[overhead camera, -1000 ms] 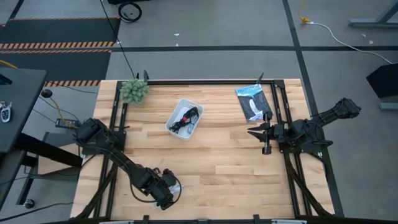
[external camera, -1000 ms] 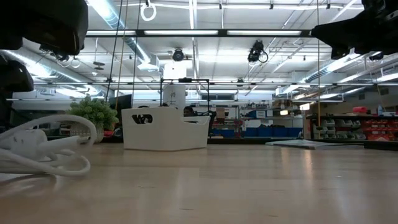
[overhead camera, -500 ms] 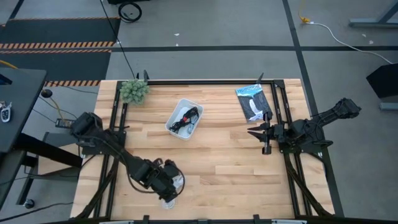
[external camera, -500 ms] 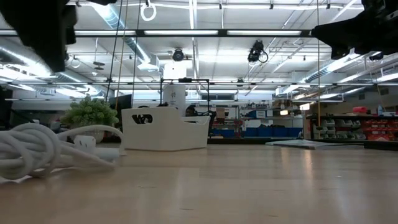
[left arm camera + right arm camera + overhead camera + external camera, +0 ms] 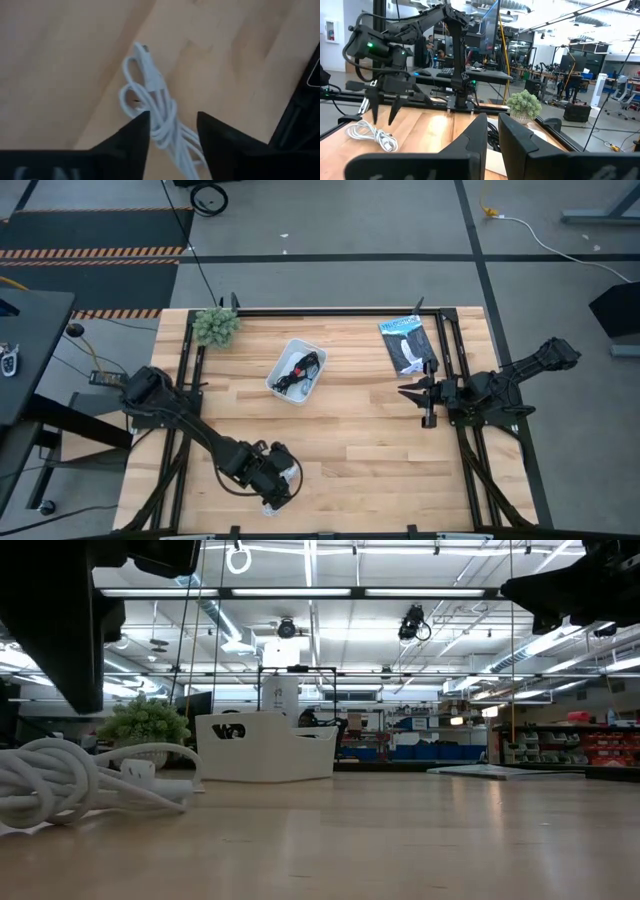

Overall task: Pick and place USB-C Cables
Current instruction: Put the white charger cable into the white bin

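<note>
A white coiled cable (image 5: 290, 473) lies flat on the wood near the table's near edge, left of centre; it also shows as a cable (image 5: 55, 785) in the low view. My left gripper (image 5: 278, 482) hangs open just above it. In the left wrist view its fingers (image 5: 172, 117) stand on either side of the coil (image 5: 150, 85), and the right wrist view shows the left gripper (image 5: 384, 112) clear of the cable (image 5: 370, 134). Dark cables (image 5: 298, 372) lie in the white tray (image 5: 290, 343). My right gripper (image 5: 412, 393) waits shut at the right side.
The white tray (image 5: 265, 745) stands toward the far side, left of centre. A small green plant (image 5: 216, 326) sits at the far left corner. A blue-and-white packet (image 5: 407, 345) lies far right. Bare wood stretches between the tray, the cable and the right arm.
The white cable shifted and bunched up on the table between one second and half a second ago, then lay still. My left gripper moved slightly toward the table's right edge over the cable and rose.
</note>
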